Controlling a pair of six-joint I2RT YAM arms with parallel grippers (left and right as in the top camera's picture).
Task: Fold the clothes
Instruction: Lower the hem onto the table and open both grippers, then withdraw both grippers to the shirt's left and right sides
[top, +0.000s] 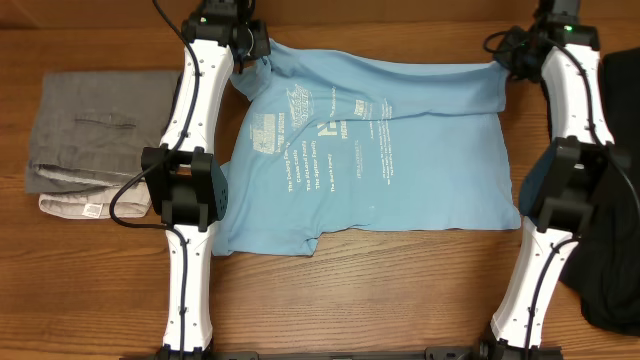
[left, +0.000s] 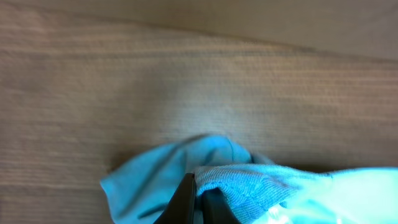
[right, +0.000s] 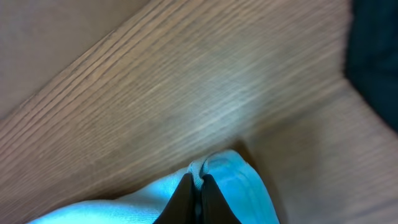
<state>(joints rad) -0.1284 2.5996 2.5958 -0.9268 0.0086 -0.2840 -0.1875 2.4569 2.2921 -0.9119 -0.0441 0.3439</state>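
Observation:
The clothes, a light blue T-shirt (top: 370, 150) with small white logos and text facing up, lie spread on the wooden table with the far edge pulled taut between my two grippers. My left gripper (top: 243, 48) is shut on the shirt's far left corner; the left wrist view shows its fingers (left: 198, 198) pinching a ribbed fold of the blue cloth (left: 261, 186). At the far right corner my right gripper (top: 512, 55) is shut on the shirt, its fingers (right: 198, 194) clamped on a doubled hem (right: 230, 171).
A folded grey garment (top: 90, 140) lies at the left of the table. A black garment (top: 615, 200) lies along the right edge. Both arms stretch from the near edge along the shirt's two sides.

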